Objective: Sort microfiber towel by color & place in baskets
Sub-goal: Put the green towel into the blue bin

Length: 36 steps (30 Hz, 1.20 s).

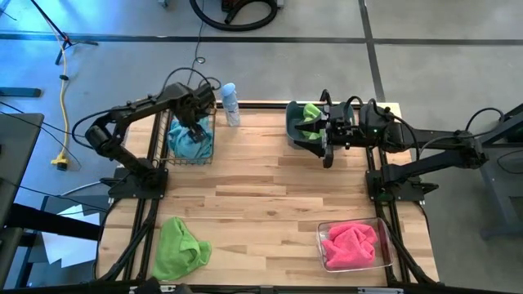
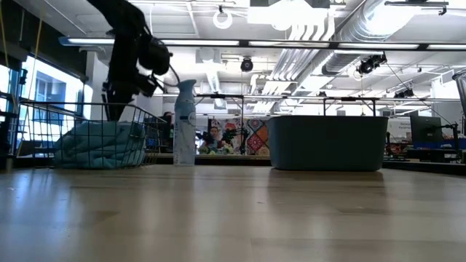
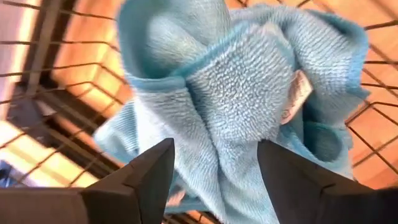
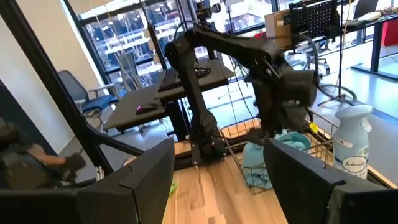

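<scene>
Left gripper (image 1: pixel 194 129) sits over the black wire basket (image 1: pixel 169 155) at roughly 10 o'clock on the surface (image 1: pixel 261 204). In the left wrist view its fingers stand apart with the light blue towel (image 3: pixel 242 93) bunched between and below them; nothing looks pinched, so the towel reads as released into the basket. The low view shows the blue towel (image 2: pixel 98 144) lying heaped on the basket floor with the arm coming down from above.

Right gripper (image 1: pixel 328 151) hovers beside the slate-blue tub (image 1: pixel 296 131) at about 1 o'clock, fingers spread, holding nothing. A lime green towel (image 1: pixel 311 113) is already in that tub. The pink towel (image 1: pixel 351 242) lies in the clear bin (image 1: pixel 384 257) at 5 o'clock.

What remains loose: one lime green towel on the surface (image 1: pixel 181 247) at 7 o'clock, crumpled, no clear long axis, slightly taller than wide as seen from above.

Key relation: this towel lies toward 6 o'clock from the left gripper, same side of the surface, well apart from it. The right gripper is diagonally across and farther off. So the left arm is the nearer one for the pick. But the destination tub is at the right arm's side, so likely a long cross-surface carry or a handoff.

The spray bottle (image 1: pixel 230 104) stands just beside the basket, toward the tub. It could be clipped on a direct carry path.
</scene>
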Each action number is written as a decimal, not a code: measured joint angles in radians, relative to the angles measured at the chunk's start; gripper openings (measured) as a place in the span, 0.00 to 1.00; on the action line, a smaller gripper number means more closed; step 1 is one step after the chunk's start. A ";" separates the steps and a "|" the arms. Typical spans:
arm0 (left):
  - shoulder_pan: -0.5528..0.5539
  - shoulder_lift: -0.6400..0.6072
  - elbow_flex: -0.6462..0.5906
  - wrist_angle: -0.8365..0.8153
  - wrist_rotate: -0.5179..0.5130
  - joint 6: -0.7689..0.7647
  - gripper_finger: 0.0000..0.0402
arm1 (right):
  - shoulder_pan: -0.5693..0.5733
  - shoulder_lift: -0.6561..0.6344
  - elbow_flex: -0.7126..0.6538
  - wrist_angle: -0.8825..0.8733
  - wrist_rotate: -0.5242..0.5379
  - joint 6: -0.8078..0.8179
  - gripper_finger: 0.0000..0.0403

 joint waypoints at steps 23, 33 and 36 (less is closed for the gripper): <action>-0.152 -0.494 0.205 0.193 0.180 -0.299 0.56 | 0.000 0.000 0.000 -0.003 0.000 -0.057 0.60; -0.347 -0.660 0.134 0.650 0.184 -0.362 0.56 | -0.008 0.000 0.000 0.144 0.000 -0.109 0.60; -0.423 -0.666 0.069 0.792 0.195 -0.366 0.56 | -0.023 0.000 0.000 0.202 0.001 -0.103 0.60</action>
